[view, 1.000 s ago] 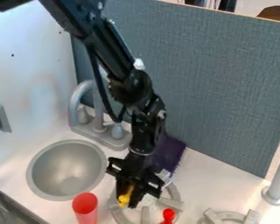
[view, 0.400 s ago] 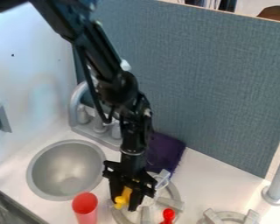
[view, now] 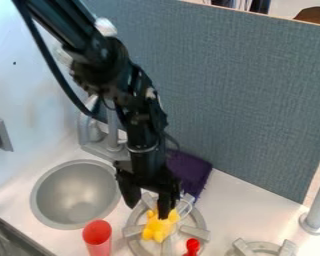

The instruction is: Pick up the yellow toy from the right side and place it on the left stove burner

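Evidently, the sink (view: 76, 194) sat beside the burner (view: 193, 231), and the gripper (view: 148, 211) hung over the burner with its fingers apart. Clean handling seemed to call for wide fingers and a slow, straight path, lest a tip nudge the toy (view: 158, 228). It lay on the burner, just under the gripper, near one fingertip; contact was unclear.

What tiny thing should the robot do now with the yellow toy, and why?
I think the gripper should rise a little, straight up. Its fingers are spread apart, and the yellow toy, which was between them a moment ago, now sits on the stove burner. One fingertip looks very close to the toy, so going sideways might bump it.
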`<state>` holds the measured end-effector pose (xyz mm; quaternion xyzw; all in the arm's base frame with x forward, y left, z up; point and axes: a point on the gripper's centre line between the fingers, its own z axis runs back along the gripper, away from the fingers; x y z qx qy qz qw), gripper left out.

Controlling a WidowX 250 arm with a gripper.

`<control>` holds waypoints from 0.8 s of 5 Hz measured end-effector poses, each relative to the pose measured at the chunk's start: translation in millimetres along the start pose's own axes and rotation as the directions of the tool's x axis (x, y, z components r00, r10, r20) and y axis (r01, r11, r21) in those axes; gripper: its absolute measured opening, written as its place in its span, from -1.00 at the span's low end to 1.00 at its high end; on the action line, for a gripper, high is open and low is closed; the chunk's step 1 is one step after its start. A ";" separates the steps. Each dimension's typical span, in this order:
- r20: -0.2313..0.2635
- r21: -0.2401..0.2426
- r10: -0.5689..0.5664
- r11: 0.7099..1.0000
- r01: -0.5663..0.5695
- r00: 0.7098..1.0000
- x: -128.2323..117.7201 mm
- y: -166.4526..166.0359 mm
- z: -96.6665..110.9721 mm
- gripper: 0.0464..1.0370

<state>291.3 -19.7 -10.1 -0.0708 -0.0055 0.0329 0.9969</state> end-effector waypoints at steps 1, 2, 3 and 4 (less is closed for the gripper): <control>0.041 0.011 -0.036 0.999 0.036 0.999 -15.8 -0.4 26.3 0.94; 0.053 0.067 -0.125 0.990 0.121 0.991 -37.1 -5.3 54.9 0.94; 0.032 0.066 -0.221 0.973 0.219 0.975 -60.0 -23.6 64.9 0.94; -0.002 0.075 -0.300 0.951 0.300 0.954 -65.8 -46.5 49.4 0.94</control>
